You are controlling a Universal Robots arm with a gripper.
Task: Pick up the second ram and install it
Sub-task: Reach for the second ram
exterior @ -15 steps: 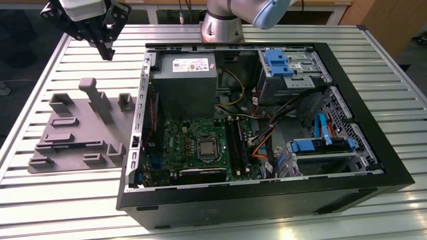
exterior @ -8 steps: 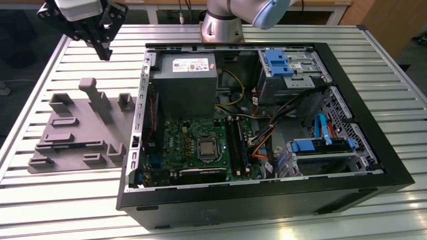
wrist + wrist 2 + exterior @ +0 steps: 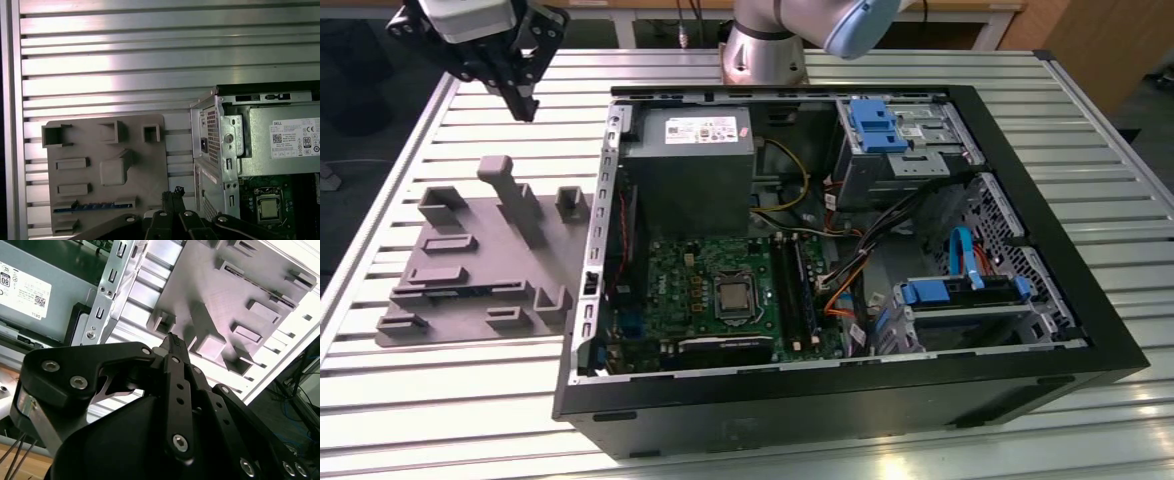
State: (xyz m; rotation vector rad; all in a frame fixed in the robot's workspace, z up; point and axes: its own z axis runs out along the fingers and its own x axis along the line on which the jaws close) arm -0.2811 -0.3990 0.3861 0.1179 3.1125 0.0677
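**A:** Our black linkage gripper (image 3: 174, 193) hangs with fingers (image 3: 176, 385) pressed together, empty, over the grey moulded holder plate (image 3: 150, 150).

**B:** The slim dark blue-marked memory stick (image 3: 95, 206) lies in that plate's slot. We judge closed fingers could strike it, or snag neighbouring blocks (image 3: 73, 189).

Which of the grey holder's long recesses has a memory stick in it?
The longest one: the second ram lies in it, a dark strip with blue marks. The other recesses of the grey holder show plain grey.
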